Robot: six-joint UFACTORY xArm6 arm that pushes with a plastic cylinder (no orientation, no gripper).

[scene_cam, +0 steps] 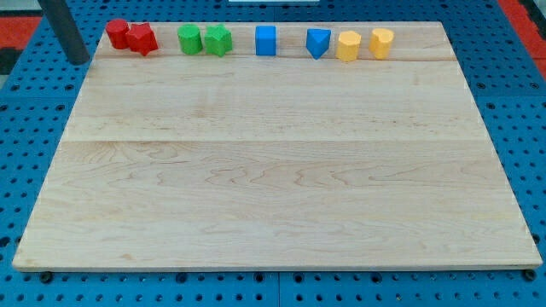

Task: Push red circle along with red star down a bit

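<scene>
Sitting at the board's [281,170] eleven o'clock corner, the red circle [117,33] touches the red star [142,38] at its three o'clock. My tip [78,61], a bare rod grasping nothing, rests near the circle's eight o'clock, apart. Toward three o'clock follow the green circle [189,38], green star [218,40], blue cube [266,40], blue triangle [318,43] and two yellow blocks [348,45].

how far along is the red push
Nothing looks done: the red circle and red star sit touching in the row at the view's top. In hand: my tip rests to their left, touching neither. Left: get above the pair and push both down.
</scene>
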